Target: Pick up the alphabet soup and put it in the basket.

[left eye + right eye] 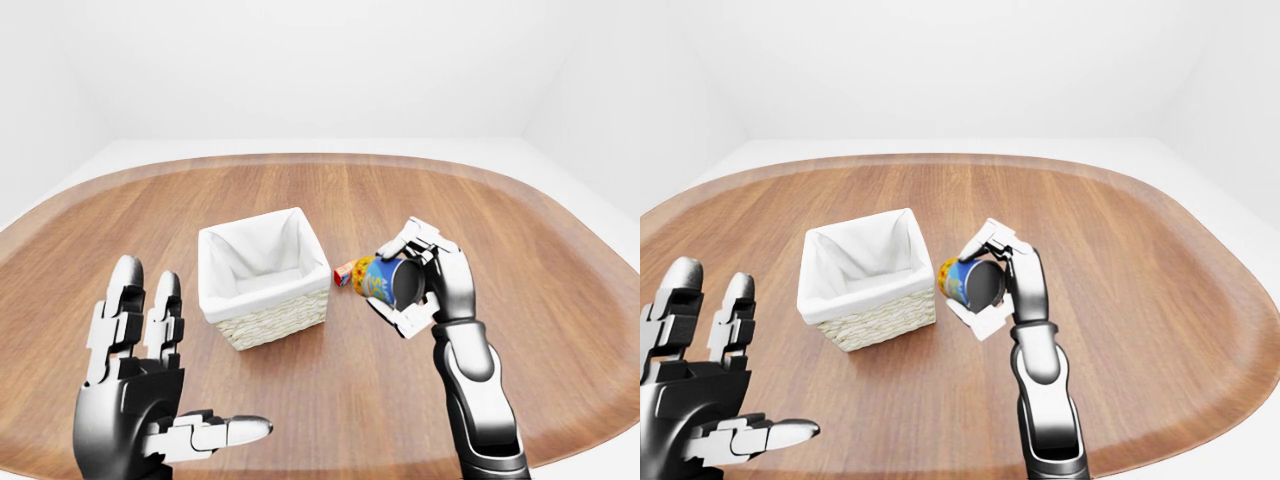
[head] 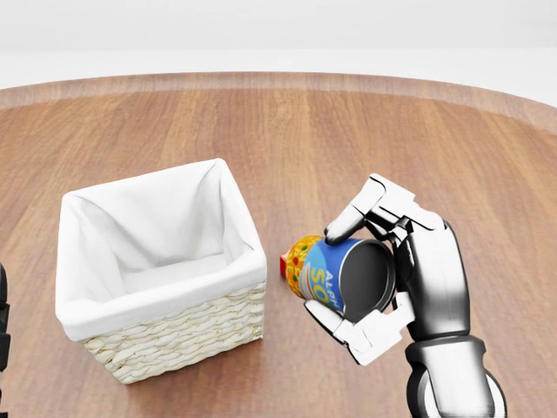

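The alphabet soup can [image 2: 335, 274], blue and yellow with a dark end facing me, is held on its side in my right hand [image 2: 370, 274], whose fingers close round it just right of the basket. The basket [image 2: 161, 326] is woven with a white cloth lining and stands left of centre on the wooden table; nothing shows inside it. A small red thing [image 2: 285, 265] peeks out behind the can, between it and the basket. My left hand [image 1: 150, 385] is open and empty at the lower left of the left-eye view, fingers spread, apart from the basket.
The round wooden table [image 1: 500, 200] spreads wide around the basket, with its rim near the bottom of the eye views. White walls and floor lie beyond it.
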Robot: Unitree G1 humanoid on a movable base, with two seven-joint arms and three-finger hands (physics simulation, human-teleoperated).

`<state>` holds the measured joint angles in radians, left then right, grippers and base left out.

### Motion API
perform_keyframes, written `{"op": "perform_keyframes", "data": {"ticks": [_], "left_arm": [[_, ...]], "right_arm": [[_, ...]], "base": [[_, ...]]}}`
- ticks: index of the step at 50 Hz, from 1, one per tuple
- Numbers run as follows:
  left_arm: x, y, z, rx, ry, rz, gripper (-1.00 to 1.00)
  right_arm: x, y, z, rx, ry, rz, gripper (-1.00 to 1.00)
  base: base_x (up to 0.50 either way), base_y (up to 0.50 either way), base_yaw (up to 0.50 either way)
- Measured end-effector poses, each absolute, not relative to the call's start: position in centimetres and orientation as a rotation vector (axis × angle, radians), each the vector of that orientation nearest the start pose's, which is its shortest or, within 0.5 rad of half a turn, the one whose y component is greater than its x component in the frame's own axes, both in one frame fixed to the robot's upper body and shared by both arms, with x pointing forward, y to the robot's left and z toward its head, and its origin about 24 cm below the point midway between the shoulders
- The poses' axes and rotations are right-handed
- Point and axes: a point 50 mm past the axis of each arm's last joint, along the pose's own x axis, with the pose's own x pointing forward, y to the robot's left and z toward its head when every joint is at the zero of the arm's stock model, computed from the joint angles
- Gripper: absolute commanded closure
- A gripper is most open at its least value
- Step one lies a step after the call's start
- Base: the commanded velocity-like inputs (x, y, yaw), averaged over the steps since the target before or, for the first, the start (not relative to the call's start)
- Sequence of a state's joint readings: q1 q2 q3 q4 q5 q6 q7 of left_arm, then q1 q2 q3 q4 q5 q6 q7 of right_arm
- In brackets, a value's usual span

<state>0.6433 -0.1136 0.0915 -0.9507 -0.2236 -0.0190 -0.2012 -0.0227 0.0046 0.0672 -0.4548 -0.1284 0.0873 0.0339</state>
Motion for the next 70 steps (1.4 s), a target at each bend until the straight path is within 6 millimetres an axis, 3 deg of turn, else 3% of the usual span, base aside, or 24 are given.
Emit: {"op": "perform_keyframes", "data": {"ticks": [26,47,70], "left_arm": [[11.9,17.8,14.9,-0.116,-0.392,0.058,-1.0],[12.1,17.7,14.8,-0.116,-0.388,0.053,-1.0],[11.9,17.7,15.0,-0.126,-0.387,0.041,-1.0]], "right_arm": [[26.9,-10.5,18.9,-0.145,-0.566,0.128,1.0],[27.1,-7.2,22.3,-0.189,-0.701,0.193,1.0],[29.5,-2.5,21.4,-0.181,-0.602,0.259,1.0]], "base": [[0.0,0.0,0.0],[0.0,0.0,0.0],[0.0,0.0,0.0]]}}
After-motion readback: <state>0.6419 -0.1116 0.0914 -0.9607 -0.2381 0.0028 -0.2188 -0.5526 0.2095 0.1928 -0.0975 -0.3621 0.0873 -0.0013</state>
